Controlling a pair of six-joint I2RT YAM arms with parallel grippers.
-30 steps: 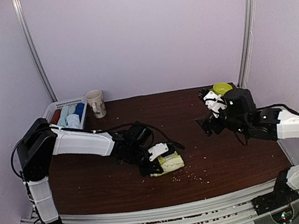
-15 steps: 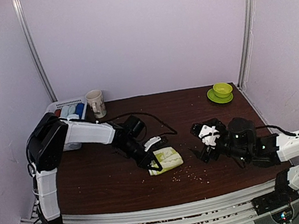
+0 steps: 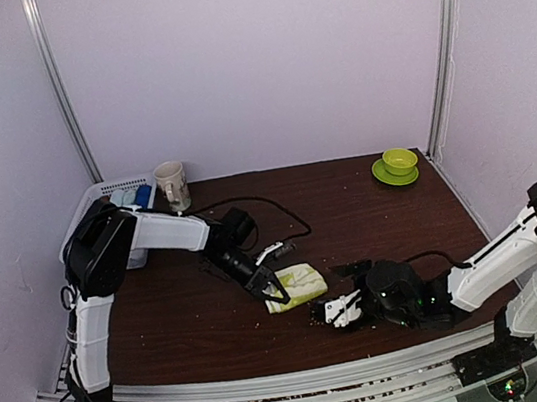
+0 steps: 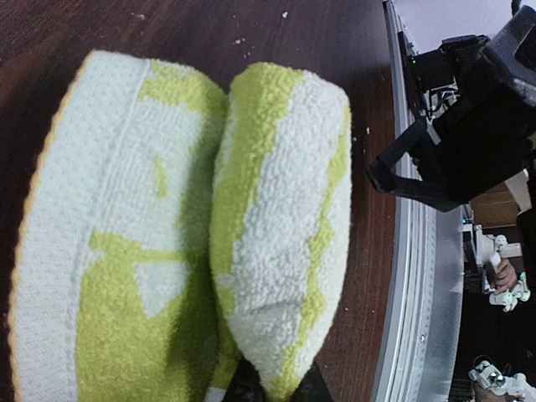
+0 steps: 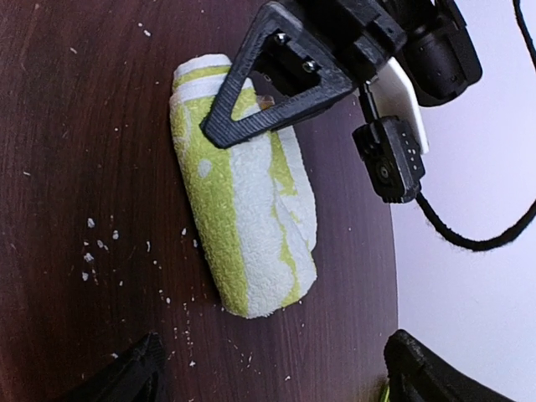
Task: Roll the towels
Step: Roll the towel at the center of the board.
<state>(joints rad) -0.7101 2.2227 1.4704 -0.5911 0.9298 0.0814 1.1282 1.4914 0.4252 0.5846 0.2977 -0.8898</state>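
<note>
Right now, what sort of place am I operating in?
Most likely a lab test cell staged for household chores, not a real home: a dark wooden table boxed in by plain pale wall panels, aluminium rails along the near edge, and props such as a mug, white basket and yellow-green towel.
</note>
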